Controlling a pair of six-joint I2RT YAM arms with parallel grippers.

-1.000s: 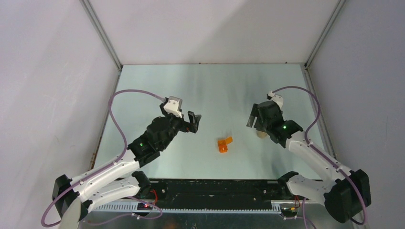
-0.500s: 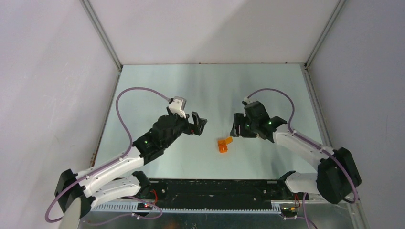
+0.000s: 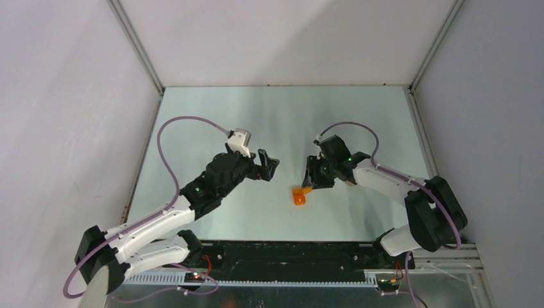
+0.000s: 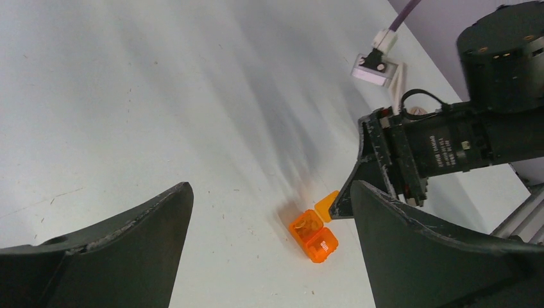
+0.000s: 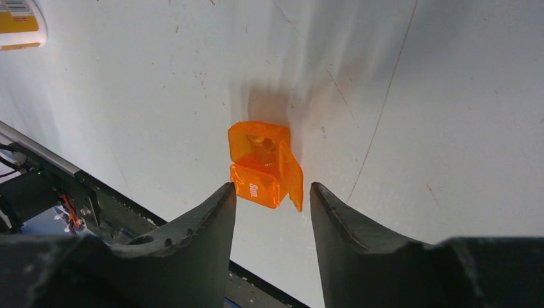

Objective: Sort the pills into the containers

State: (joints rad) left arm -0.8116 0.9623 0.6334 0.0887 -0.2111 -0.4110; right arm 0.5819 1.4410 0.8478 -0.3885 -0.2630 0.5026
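A small orange pill container (image 3: 299, 195) marked "Sun" lies on the pale table with its lid flipped open. It also shows in the left wrist view (image 4: 314, 234) and the right wrist view (image 5: 260, 163), with a pill or two inside. My right gripper (image 3: 312, 176) is open just beyond the container, on its far right side. In its wrist view the right gripper (image 5: 271, 187) has a fingertip on each side of the container's near end, not touching it. My left gripper (image 3: 268, 165) is open and empty, to the container's left; its own view (image 4: 271, 189) looks down on the container.
A white object with a yellow label (image 5: 19, 22) lies at the top left of the right wrist view. A black rail (image 3: 289, 253) runs along the table's near edge. Grey walls enclose the table on three sides.
My right gripper has swung left across the table to the orange container. My left gripper has shifted slightly right. The container has not moved.
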